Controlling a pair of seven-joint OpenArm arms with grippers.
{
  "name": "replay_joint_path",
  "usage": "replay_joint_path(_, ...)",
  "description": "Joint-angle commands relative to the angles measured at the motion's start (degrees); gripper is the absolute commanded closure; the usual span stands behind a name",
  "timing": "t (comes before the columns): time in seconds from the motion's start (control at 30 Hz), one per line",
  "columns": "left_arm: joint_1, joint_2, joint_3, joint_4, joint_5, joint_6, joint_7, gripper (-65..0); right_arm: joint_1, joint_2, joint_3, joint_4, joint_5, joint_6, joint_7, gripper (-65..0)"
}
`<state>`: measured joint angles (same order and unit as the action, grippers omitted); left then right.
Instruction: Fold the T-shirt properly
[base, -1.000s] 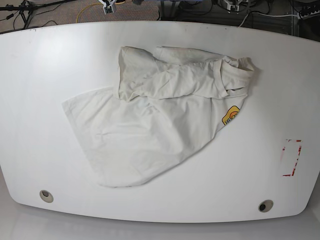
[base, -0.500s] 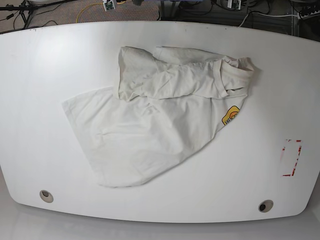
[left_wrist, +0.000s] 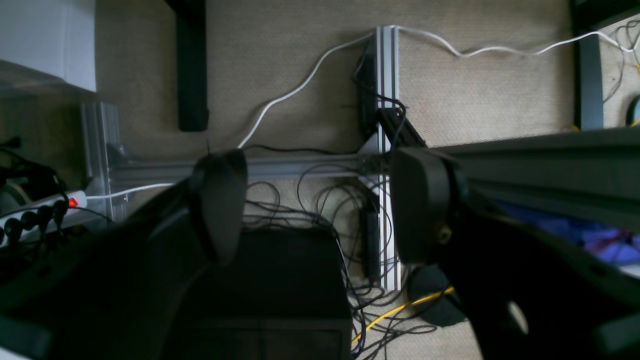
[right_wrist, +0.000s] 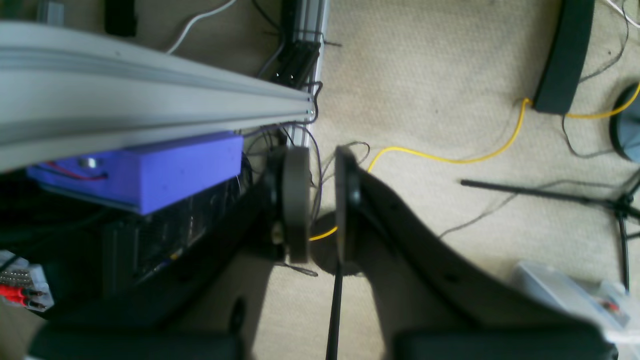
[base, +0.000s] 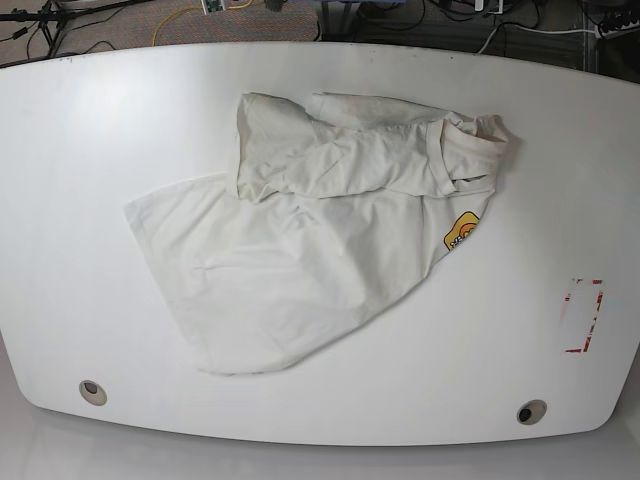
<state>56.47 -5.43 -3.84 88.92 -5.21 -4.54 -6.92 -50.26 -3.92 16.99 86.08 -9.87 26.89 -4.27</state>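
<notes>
The off-white T-shirt (base: 320, 245) lies crumpled on the white table (base: 80, 180), in the middle of the base view. Its upper part is folded over in a bunched band, and the lower body spreads toward the front left. The yellow-and-orange logo patch (base: 461, 232) shows at its right edge. My left gripper (left_wrist: 320, 200) is open and empty above the carpet floor, off the table. My right gripper (right_wrist: 320, 200) is empty, its jaws nearly together with a narrow gap, also above the floor. Both arms are almost out of the base view.
A red-edged rectangle mark (base: 582, 315) lies at the table's right. Two round holes (base: 92, 391) (base: 531, 411) sit near the front edge. Behind the table are an aluminium frame (left_wrist: 385, 100), a purple box (right_wrist: 150, 170) and loose cables on the carpet.
The gripper tips seen at the top edge of the base view have drawn back almost out of sight. The T-shirt has not moved.
</notes>
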Motion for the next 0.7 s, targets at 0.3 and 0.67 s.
replay_joint_path(0.3,2.1,0.0,-0.1,2.7,-0.2,0.0,-0.9,-41.3,-1.0,0.3,0.2,0.7,1.1,0.1,0.8,-8.6)
replay_joint_path(0.67,3.2,0.0,-0.1,4.0,-0.2,0.0,-0.9,-41.1,-1.7,0.2,0.2,2.0,1.2,0.1,0.8,-8.6)
